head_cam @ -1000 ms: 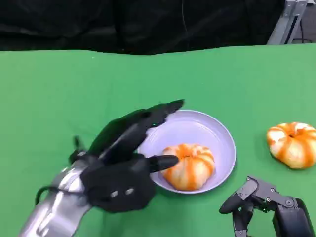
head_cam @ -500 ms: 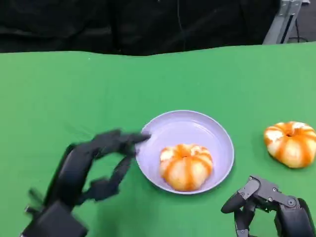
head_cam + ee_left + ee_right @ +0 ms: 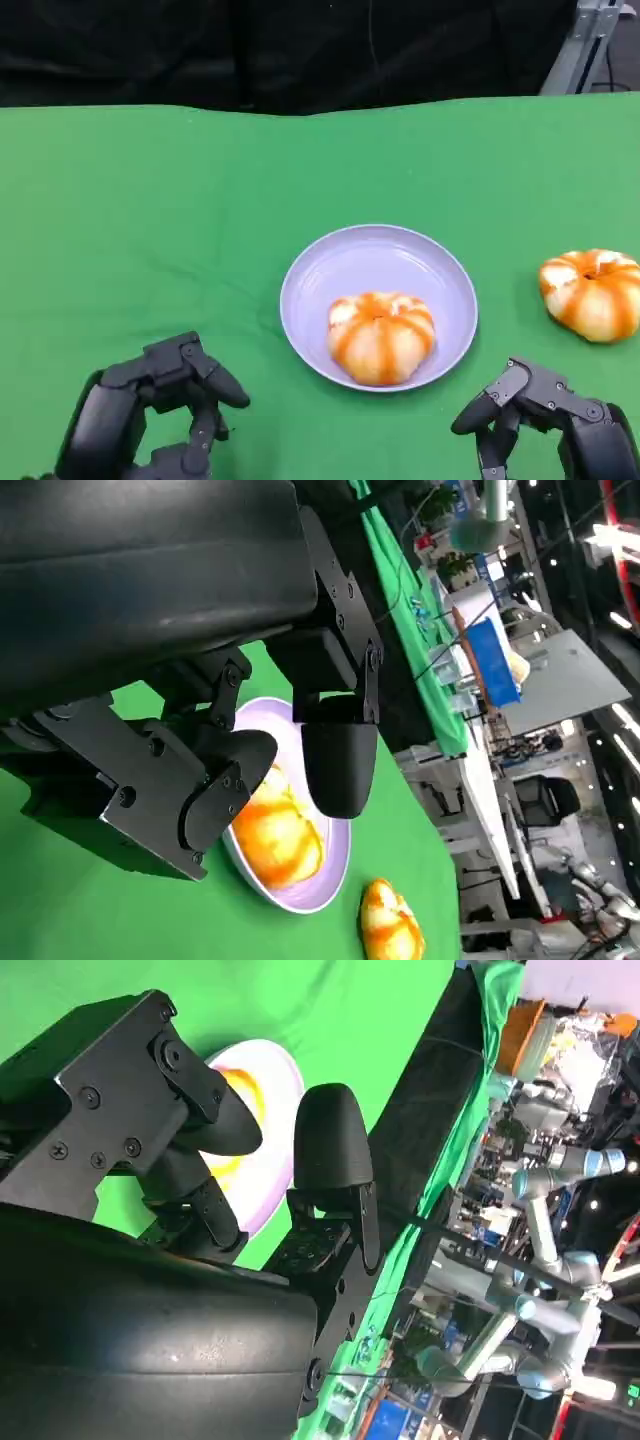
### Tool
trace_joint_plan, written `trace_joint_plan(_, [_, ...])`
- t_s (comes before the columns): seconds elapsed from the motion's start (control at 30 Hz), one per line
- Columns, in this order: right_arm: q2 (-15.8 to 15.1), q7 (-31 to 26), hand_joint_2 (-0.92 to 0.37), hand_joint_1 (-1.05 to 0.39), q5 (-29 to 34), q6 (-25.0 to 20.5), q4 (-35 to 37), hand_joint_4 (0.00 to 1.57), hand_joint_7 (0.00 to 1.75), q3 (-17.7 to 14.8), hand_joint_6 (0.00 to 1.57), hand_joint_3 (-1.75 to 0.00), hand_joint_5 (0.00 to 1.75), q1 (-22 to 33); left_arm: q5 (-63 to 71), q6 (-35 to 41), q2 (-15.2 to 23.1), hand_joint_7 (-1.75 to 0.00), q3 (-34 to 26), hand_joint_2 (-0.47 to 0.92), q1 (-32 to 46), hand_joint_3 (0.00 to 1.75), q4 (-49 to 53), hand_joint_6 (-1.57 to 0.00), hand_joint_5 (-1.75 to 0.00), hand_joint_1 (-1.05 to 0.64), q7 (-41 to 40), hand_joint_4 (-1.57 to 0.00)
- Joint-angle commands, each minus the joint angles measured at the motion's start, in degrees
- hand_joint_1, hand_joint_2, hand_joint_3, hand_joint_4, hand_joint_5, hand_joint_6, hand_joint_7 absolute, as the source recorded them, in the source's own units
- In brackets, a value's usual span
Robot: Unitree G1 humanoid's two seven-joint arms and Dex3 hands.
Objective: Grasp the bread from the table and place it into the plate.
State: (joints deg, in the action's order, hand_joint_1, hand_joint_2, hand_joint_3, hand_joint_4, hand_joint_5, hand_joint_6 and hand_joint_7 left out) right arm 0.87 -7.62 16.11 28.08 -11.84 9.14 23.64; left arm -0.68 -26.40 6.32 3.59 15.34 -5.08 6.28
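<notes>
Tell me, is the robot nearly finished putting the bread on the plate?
One bread already lies in the lilac plate, so that step looks done. Nothing is in hand: the left hand and right hand hang low near the table's front edge, fingers curled and holding nothing. A second bread sits on the green table to the plate's right; it may be left to move.

Left hand [image 3: 150, 410] and right hand [image 3: 545, 420] cut off by the near edge of the head view, forearms out of frame. Bread [image 3: 278, 832] in the plate [image 3: 330, 865] partly hidden behind fingers [image 3: 338, 755] in the left wrist view. Plate [image 3: 270, 1150] largely masked by fingers [image 3: 330, 1150] in the right wrist view; contents indistinct there.
</notes>
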Motion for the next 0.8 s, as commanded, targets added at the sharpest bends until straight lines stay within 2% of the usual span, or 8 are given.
trace_joint_plan(0.03, [-1.0,0.0,-0.38,0.02,-0.3,0.7,0.1,0.87,1.33,-0.8,0.80,-1.29,1.73,-0.1,-0.6,-1.7,-0.2,-1.56,-0.8,0.38,-0.1,1.39,1.1,-0.78,-1.72,0.03,0.4,-0.81])
trace_joint_plan(0.33, [-1.2,-0.2,-0.36,0.03,-0.5,1.5,1.0,0.89,1.32,-1.2,0.82,-1.31,1.72,-0.3,-0.2,-3.9,-0.5,-1.60,-1.1,0.34,-0.4,1.44,3.6,-0.76,-1.75,-0.01,0.7,-0.81])
trace_joint_plan(0.8, [-1.3,-0.1,-0.37,0.03,-0.6,2.1,1.4,0.87,1.32,-1.2,0.81,-1.29,1.72,-0.2,-0.4,-4.6,-0.6,-1.58,-1.3,0.36,-1.7,1.42,4.7,-0.76,-1.74,0.06,1.2,-0.81])
